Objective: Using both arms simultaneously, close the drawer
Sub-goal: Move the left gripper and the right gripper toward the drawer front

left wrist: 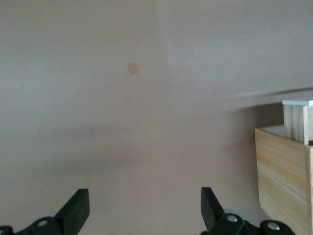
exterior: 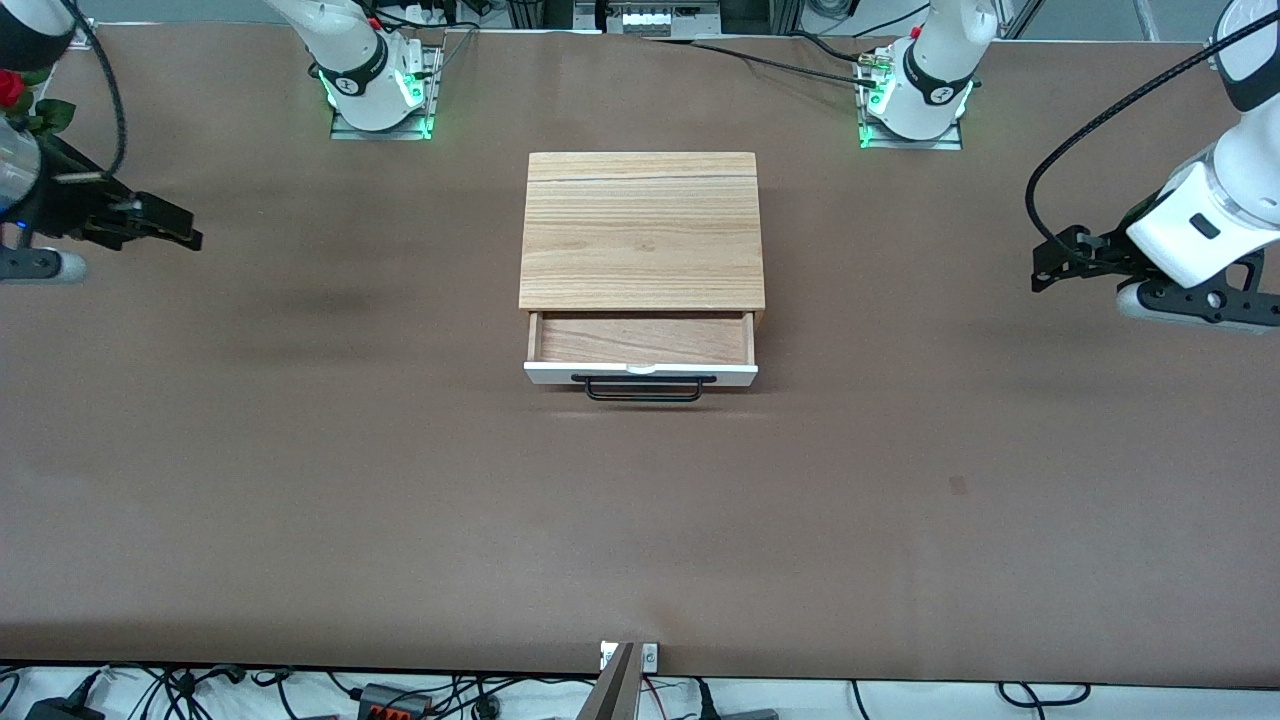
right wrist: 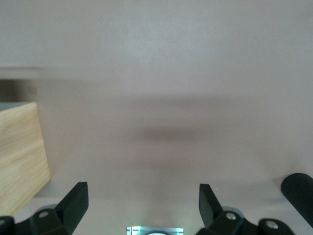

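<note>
The drawer (exterior: 640,345) is seen pulled out of its cabinet (exterior: 641,230) at mid-desk (exterior: 300,480). The left end effector (exterior: 1050,262) and right end effector (exterior: 175,228) are held spread open over the desk's ends, well apart from the drawer.

The drawer (exterior: 641,340) shows only its pulled-out part; the rest is hidden under the cabinet (exterior: 641,230) top. Both arms are cut off by the front view's edges. In each wrist view only the fingertips (left wrist: 78,208) (right wrist: 76,203) show, the cabinet (left wrist: 283,171) (right wrist: 19,152) is cropped at the edge, and the table (left wrist: 98,98) (right wrist: 195,73) looks blurred.
</note>
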Robot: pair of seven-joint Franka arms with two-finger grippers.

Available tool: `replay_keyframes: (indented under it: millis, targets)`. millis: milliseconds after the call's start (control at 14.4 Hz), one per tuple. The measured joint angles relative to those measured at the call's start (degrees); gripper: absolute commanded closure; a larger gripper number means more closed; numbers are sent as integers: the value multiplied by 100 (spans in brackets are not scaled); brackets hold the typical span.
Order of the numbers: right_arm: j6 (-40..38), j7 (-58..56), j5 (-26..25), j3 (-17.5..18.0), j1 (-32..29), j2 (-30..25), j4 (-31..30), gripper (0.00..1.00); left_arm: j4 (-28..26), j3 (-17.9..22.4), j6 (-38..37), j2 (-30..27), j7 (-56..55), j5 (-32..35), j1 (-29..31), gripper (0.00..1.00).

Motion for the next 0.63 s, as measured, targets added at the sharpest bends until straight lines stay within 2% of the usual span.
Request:
replay_keyframes:
  millis: [139,278,417,626]
  targets:
    - [4,5,42,15,160,186,-1,0,297,-16,4,324,0,0,-192,0]
    - [174,18,429,25,342,434,2,0,480,-33,11,700,-8,-1,-465,0]
    - [651,77,862,39,505,721,17,0,648,-44,55,1108,-32,-2,-750,0]
    - [1656,110,1220,62,892,1198,33,0,1021,-52,369,1742,-355,-2,-1130,0]
